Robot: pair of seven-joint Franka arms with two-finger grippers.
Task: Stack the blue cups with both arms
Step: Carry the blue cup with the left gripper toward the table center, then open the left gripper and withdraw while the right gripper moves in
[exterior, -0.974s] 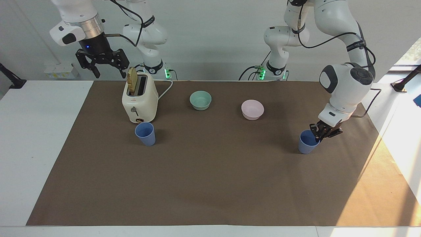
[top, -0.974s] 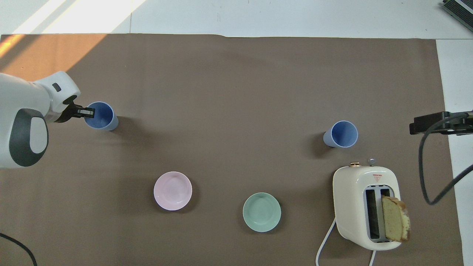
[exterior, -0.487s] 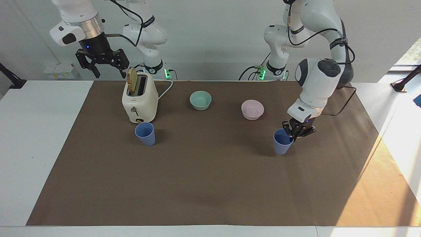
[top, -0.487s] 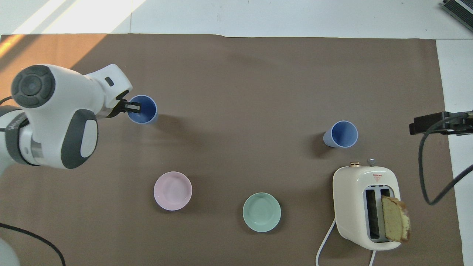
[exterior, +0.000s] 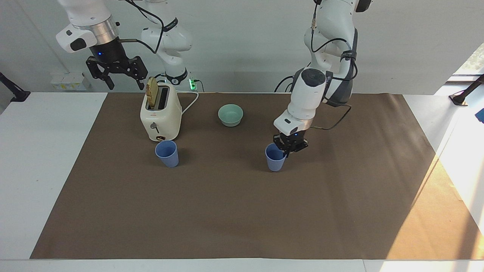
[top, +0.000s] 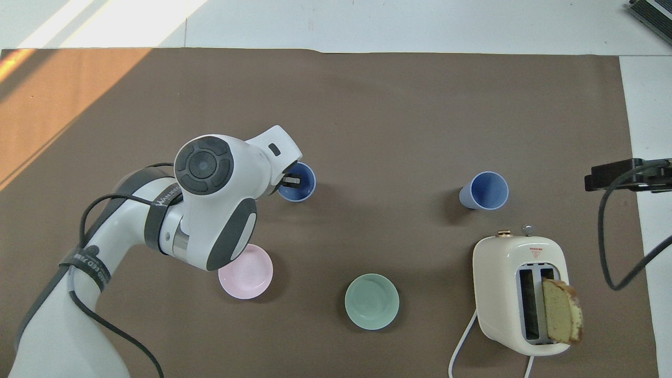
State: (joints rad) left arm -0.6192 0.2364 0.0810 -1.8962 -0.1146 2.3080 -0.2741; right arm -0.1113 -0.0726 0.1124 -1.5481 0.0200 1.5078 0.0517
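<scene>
Seen from across the counter point(exterior: 45, 151), the left pincer point(exterior: 287, 148) is clamped on the rim of a blue cup point(exterior: 275, 158), one finger inside the wall and one outside, near the middle of the brown mat point(exterior: 242, 211); whether the cup's base touches the mat cannot be told. The second blue cup point(exterior: 166, 153) stands upright just in front of the cream toaster point(exterior: 160, 115), toward the right arm's end, with a wide strip of bare mat between the two cups. The right pincer point(exterior: 117, 71) hangs high with its fingers apart, above the mat's side edge out beyond the free cup, and waits. A teal bowl point(exterior: 230, 115) sits nearer the robots than either cup. The whole stretch of mat farther from the robots lies open to its edge. From overhead, the left arm point(top: 210, 210) sweeps in and covers part of a pink bowl point(top: 249, 275), its pincer point(top: 290, 181) at the held cup's point(top: 300, 185) rim. The free cup point(top: 485, 190) stands apart from the toaster point(top: 520, 294), where a bread slice point(top: 562, 315) sticks up from one slot. The teal bowl point(top: 371, 301) sits between pink bowl and toaster.
</scene>
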